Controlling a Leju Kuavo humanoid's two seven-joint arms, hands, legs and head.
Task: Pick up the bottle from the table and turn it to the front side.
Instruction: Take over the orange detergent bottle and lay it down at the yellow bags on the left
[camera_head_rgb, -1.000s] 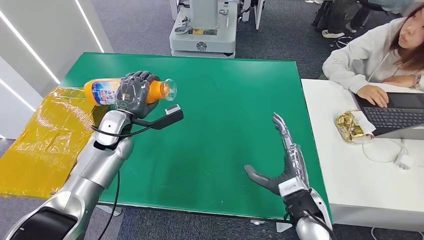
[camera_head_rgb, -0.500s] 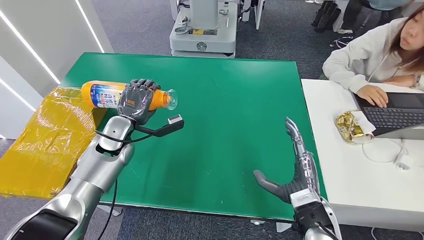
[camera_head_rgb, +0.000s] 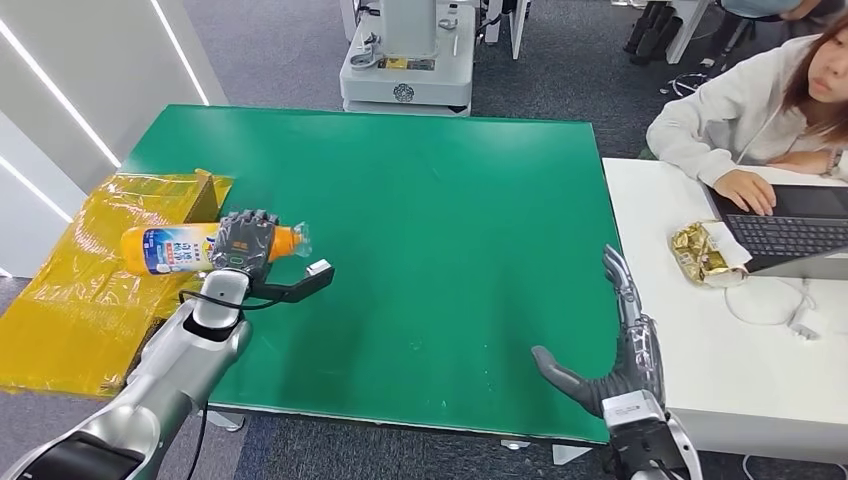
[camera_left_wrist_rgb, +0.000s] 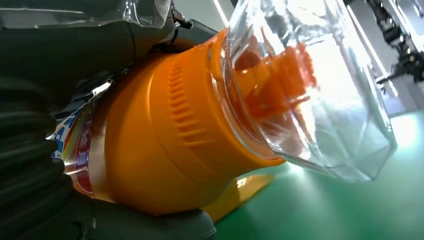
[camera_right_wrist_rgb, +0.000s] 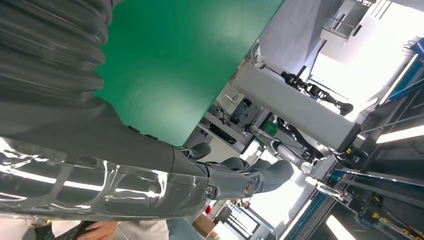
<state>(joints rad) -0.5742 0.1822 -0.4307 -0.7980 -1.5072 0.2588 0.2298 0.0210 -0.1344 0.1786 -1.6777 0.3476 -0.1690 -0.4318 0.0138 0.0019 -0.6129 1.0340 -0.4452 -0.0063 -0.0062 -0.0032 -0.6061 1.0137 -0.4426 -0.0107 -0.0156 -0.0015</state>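
Green desk (camera_head_rgb: 430, 220) fills the middle of the room, with crinkled yellow plastic sheeting (camera_head_rgb: 80, 290) at its left edge. Over that edge the left robot hand (camera_head_rgb: 243, 243) grips an orange plastic bottle (camera_head_rgb: 175, 247) lying sideways, its clear cap (camera_head_rgb: 299, 239) pointing right. The right robot hand (camera_head_rgb: 612, 345) hovers spread, holding nothing, near the desk's front right corner.

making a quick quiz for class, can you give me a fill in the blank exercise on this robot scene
1. The orange bottle is held by the robot's ____ hand.
2. The bottle lies on its side, its clear cap pointing toward the robot's ____ side.
3. The right hand holds nothing and its fingers are ____.
4. The table under the hands is ____ in colour.

Missing words: left; right; apart; green
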